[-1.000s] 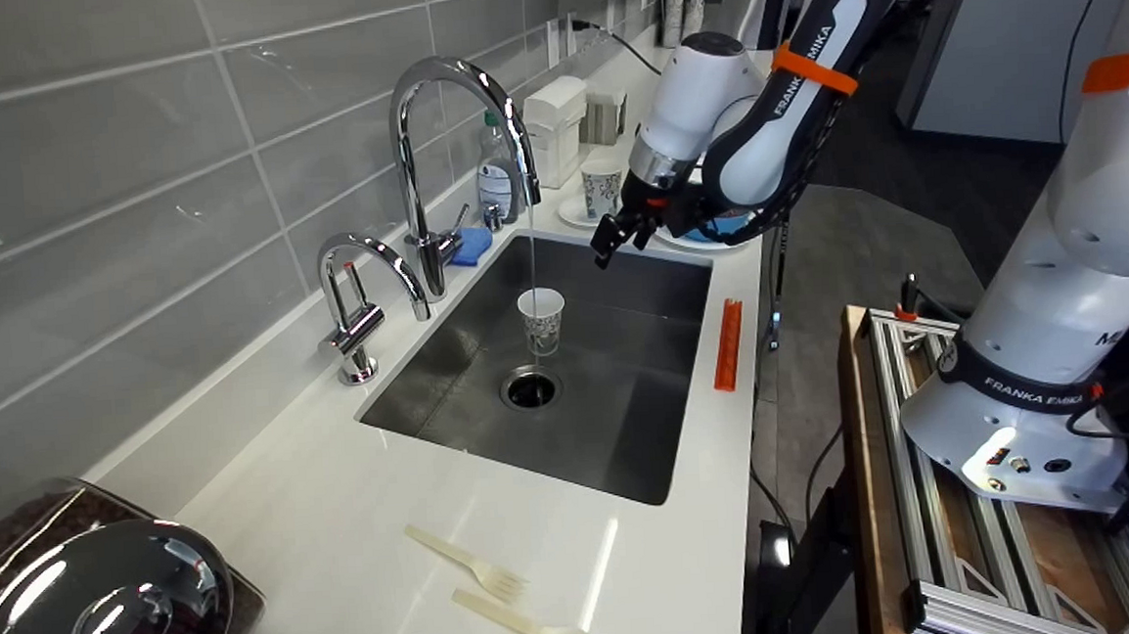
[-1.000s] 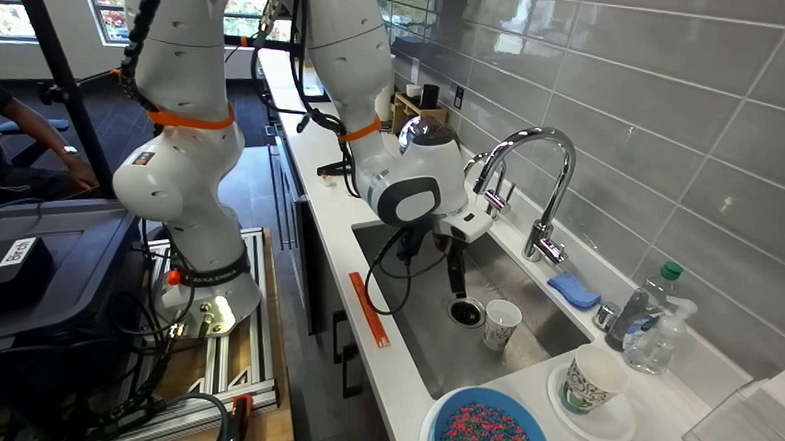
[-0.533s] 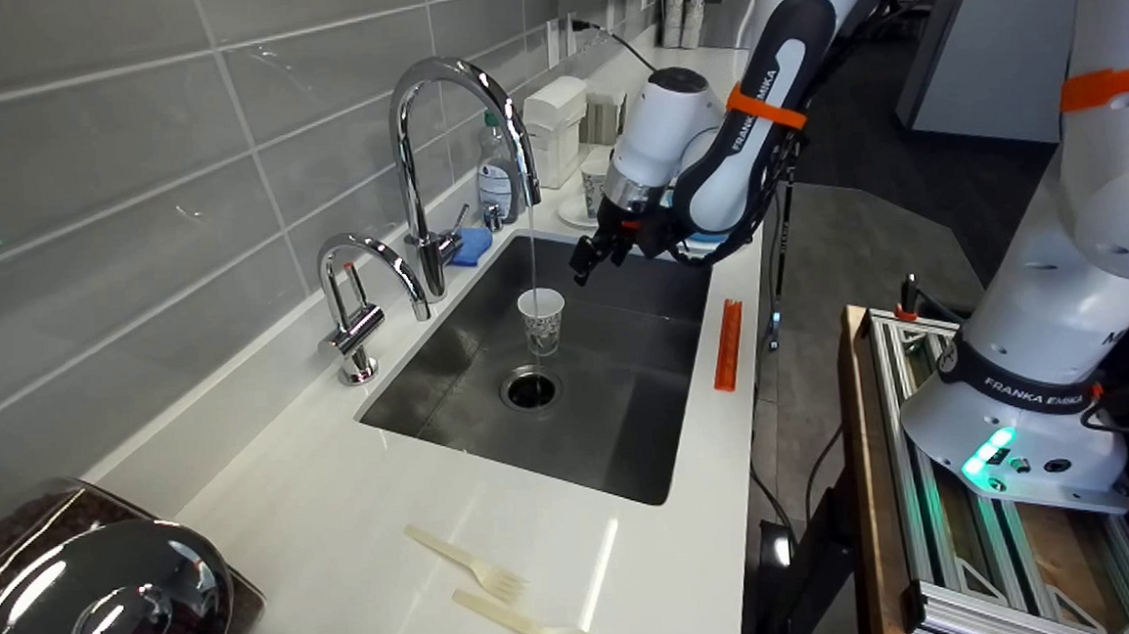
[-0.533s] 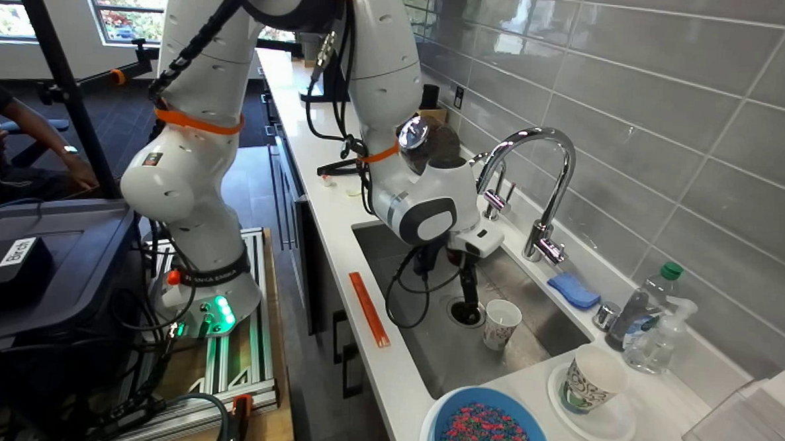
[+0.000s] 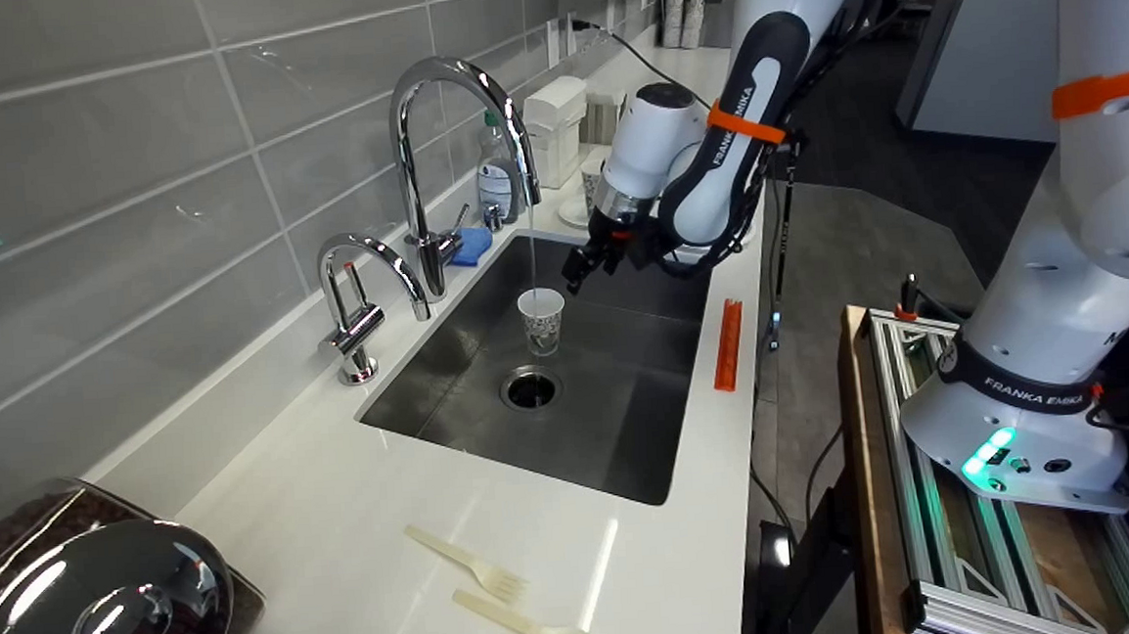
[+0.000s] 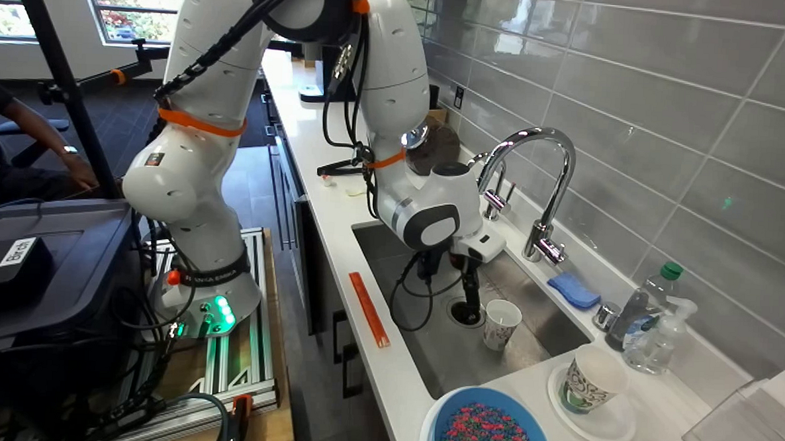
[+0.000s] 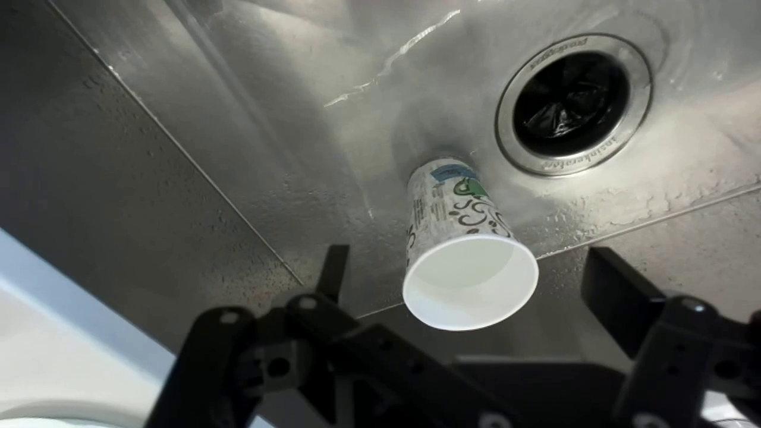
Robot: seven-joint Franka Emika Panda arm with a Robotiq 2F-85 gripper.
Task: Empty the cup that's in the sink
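Jaws stand wide apart on the gripper (image 7: 474, 270), holding nothing, and in the wrist view they frame the mouth of the printed paper cup (image 7: 467, 252) with a gap on either side. That cup stands upright on the floor of the steel sink (image 7: 285, 196), near the gripper but not in its grasp. Its paper wall is likely light and soft, so a hard squeeze could buckle it and push the contents over the lip (a pale, flat patch shows inside, though whether it is liquid or bare bottom I cannot tell). The rim should be the stiffest part, so the best hold seems to be across the upper wall just below it, with gentle, even pressure. The steel close by looks wet, and a damp cup would be slippery. Just beside the cup sits the disposal drain (image 7: 571, 107), a sensible place to tip toward, slowly. Farther off, in an exterior view, the arched chrome faucet (image 5: 406, 165) rises over the sink; a thin streak under its spout may be running water, which would add weight. Beyond, on the countertop (image 6: 666, 405), a similar cup (image 6: 592, 382) stands on a plate (image 6: 612, 423).
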